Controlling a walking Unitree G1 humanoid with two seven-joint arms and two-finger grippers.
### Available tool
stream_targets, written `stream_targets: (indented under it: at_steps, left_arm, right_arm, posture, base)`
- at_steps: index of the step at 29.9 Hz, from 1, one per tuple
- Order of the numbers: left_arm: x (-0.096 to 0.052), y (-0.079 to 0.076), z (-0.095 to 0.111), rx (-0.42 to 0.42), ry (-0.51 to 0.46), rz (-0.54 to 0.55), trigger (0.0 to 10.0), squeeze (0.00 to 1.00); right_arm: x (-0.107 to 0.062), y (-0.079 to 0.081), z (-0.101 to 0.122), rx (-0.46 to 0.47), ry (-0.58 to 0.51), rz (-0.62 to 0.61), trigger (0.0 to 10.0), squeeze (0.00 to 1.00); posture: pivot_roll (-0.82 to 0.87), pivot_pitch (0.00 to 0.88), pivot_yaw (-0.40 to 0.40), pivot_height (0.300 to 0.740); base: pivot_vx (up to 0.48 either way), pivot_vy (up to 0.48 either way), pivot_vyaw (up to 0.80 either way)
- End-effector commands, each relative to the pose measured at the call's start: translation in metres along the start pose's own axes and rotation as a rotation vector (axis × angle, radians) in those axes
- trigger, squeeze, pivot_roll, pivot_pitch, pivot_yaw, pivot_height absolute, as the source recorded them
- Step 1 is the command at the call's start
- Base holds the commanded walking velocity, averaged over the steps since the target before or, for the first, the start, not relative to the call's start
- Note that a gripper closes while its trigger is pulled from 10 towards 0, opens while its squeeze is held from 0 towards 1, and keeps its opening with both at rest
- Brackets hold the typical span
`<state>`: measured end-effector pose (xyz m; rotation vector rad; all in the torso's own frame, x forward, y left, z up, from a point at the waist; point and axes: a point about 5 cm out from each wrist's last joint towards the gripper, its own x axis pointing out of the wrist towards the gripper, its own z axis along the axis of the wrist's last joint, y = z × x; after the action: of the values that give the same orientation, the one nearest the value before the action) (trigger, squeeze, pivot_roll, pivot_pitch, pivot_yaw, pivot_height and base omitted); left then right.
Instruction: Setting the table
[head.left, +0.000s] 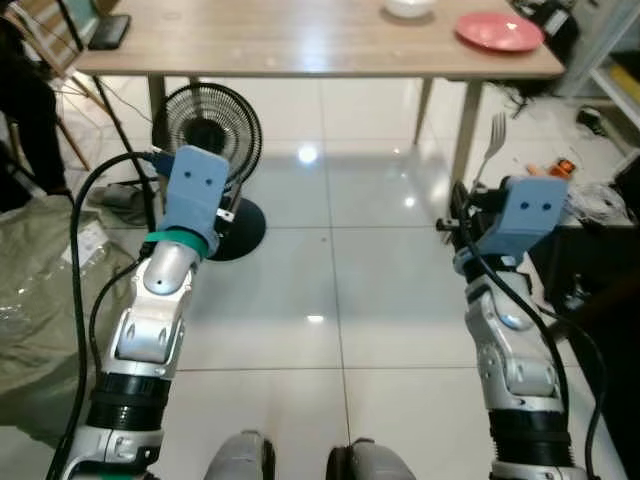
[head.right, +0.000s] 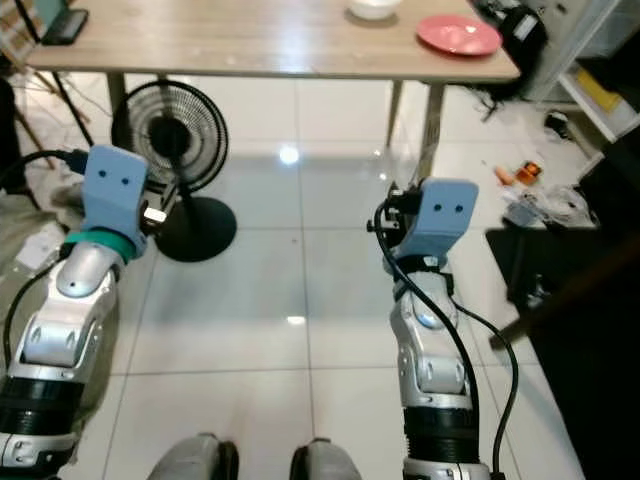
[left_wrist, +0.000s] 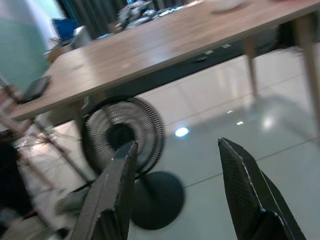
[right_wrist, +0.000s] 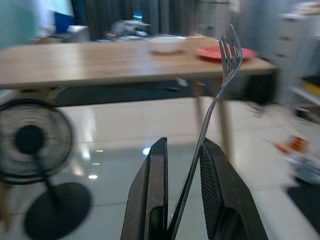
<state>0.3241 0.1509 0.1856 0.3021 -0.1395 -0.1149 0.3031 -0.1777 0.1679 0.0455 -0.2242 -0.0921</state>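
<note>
At 2 o'clock from the robot, the right gripper (right_wrist: 182, 200) is clamped on a fork's (right_wrist: 220, 85) handle. The fork stands nearly upright, long axis vertical, tines up and tipped slightly toward the table (head.left: 300, 45). On the table at 1 o'clock lie a red plate (head.left: 498, 32) and a white bowl (right_wrist: 166, 44). The left gripper (left_wrist: 175, 195), at 10 o'clock, has its fingers apart and bare, facing a floor fan (head.left: 210, 130). No writing is legible.
</note>
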Motion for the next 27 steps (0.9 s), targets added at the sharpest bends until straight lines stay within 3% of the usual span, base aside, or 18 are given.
stream_targets:
  at_steps: [1,27]
  left_arm:
    - [-0.0016,0.0014,-0.0042,0.001,0.017,-0.004,10.0,0.00]
    - [-0.0009,0.0004,-0.0040,-0.001,0.015,-0.008,10.0,0.00]
  right_arm:
    - [-0.0022,-0.0010,-0.0035,0.005,0.012,-0.009,10.0,0.00]
    - [-0.0027,-0.0012,-0.0041,0.004,0.012,-0.013,10.0,0.00]
  posture:
    - [0.07,0.000,0.018,0.740]
    - [0.06,0.006,0.021,0.740]
  base:
    - [-0.420,0.000,0.00]
    - [-0.419,0.000,0.00]
